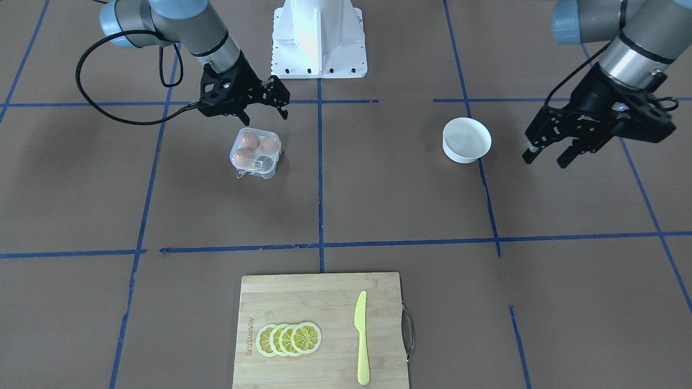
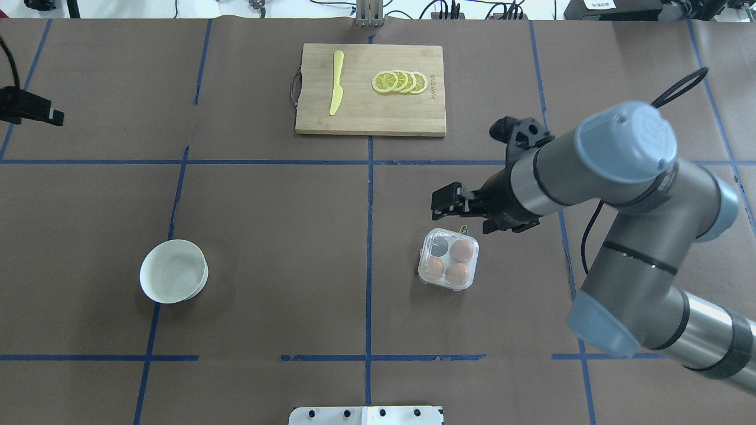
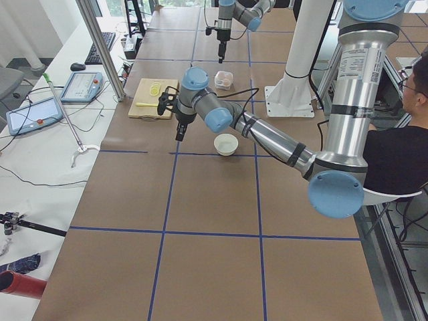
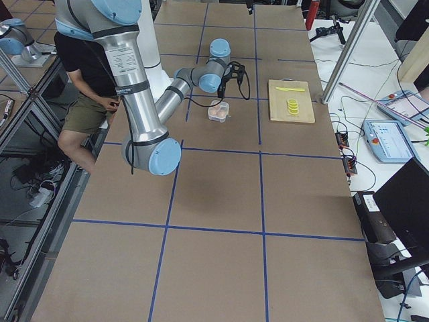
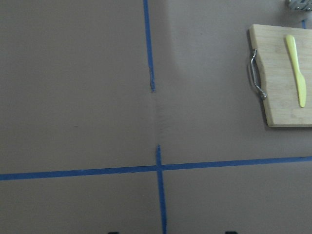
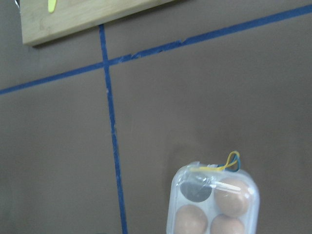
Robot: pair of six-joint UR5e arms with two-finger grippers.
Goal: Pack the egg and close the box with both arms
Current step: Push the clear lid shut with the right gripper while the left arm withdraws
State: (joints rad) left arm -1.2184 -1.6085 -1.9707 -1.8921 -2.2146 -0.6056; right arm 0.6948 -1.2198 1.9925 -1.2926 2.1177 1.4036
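Hovering over the desk (image 1: 378, 205) close to the box (image 1: 255, 153), my right pincer (image 1: 265, 112) has its jaws spread wide and holds nothing. Three brown eggs (image 1: 250, 141) sit in three of the box's cups — the fourth shows dark — and the clear lid looks folded down over them. My left pincer (image 1: 547, 158), likewise open and empty, hangs beside the white bowl (image 1: 466, 140), well apart from the box.

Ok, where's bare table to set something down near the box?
Bare paper between the bowl and the box, and the strip between those two and the cutting board. Crowded only at the box: the right gripper hangs above it.
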